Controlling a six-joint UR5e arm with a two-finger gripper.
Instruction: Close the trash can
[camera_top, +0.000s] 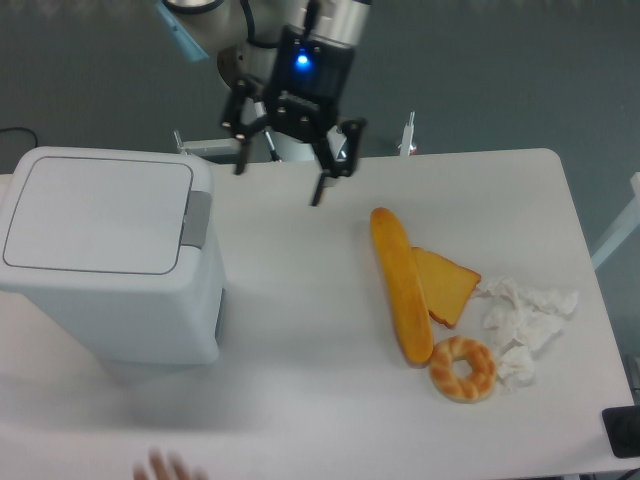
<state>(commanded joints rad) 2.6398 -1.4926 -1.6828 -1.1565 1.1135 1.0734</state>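
Sitting at the left of the smooth white table (300, 330): the trash can (110, 260), boxy white plastic, rounded corners, flat lid lying shut, grey latch facing right. Hanging above the table's far edge, apart from it: the black hand (279, 182), 2 thin fingers spread wide, holding nothing. Lying at the right: long bread loaf (401, 285), toast slice (448, 285), ring donut (463, 368), crumpled white paper (525, 320).

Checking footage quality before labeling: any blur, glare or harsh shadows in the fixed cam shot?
Fixed camera: lighting is even and soft; the trash can casts only a faint shadow on the table. No strong glare, though the white lid looks washed out. A blurred smear sits at the bottom edge. The gripper with open jaws is slightly soft; its blue light blooms a little.
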